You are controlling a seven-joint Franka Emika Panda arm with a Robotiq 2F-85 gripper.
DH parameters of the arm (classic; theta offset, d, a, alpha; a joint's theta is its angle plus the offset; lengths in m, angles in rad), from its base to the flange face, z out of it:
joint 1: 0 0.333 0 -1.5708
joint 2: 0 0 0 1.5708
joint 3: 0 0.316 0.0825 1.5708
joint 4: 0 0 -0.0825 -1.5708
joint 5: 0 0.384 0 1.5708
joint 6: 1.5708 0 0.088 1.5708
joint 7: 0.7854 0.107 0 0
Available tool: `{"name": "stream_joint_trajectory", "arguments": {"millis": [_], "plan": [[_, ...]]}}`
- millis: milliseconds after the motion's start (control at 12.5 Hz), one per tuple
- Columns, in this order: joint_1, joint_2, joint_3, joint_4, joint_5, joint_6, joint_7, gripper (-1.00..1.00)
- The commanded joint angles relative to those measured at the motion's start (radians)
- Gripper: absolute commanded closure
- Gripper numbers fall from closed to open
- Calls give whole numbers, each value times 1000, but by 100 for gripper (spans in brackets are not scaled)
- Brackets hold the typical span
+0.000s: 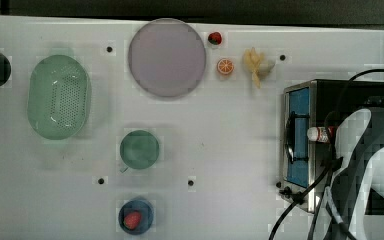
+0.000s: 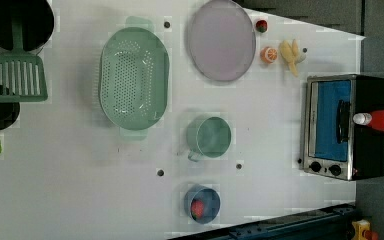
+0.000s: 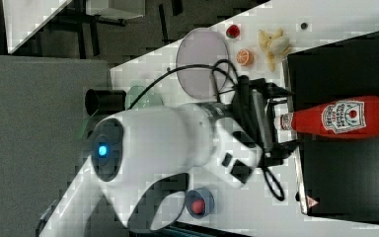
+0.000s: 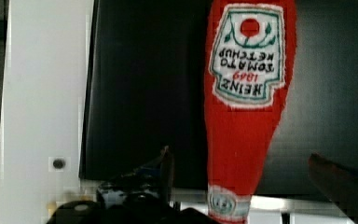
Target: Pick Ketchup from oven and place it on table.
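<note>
The ketchup lies on its side on the flat black top of the oven, cap toward the oven's front edge, label facing up; in the top view its white cap juts just past the silver front frame over the bluish door. In the top view the oven sits at 3 o'clock on the table, with the arm over its rear half. The gripper hangs above the bottle's neck, jaws spread wide, one finger on each side of the neck and clear of it; nothing is held. In the wrist view the bottle's red body and label run away from the fingers across the oven top. Other items in the top view: a lilac plate at 12 o'clock, with a strawberry, an orange half and a banana bunch just beside it toward 1 o'clock; a green colander at 9 o'clock; a green cup near centre; a blue bowl holding a red fruit at 7 o'clock. In the left view a green spatula lies at 10 o'clock over dark pans.
</note>
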Motion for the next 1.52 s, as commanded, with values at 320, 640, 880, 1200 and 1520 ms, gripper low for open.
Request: {"name": "stream_joint_trajectory", "arguments": {"millis": [320,640,880,1200,1520], "plan": [[-76,141,-17,27,43,98,2,-100],[-79,181,-12,30,85,120,2,-100],[-79,191,-13,29,110,121,2,-90],[-80,192,-14,36,110,118,2,-27],[-48,149,-8,101,109,4,2,-27]]}}
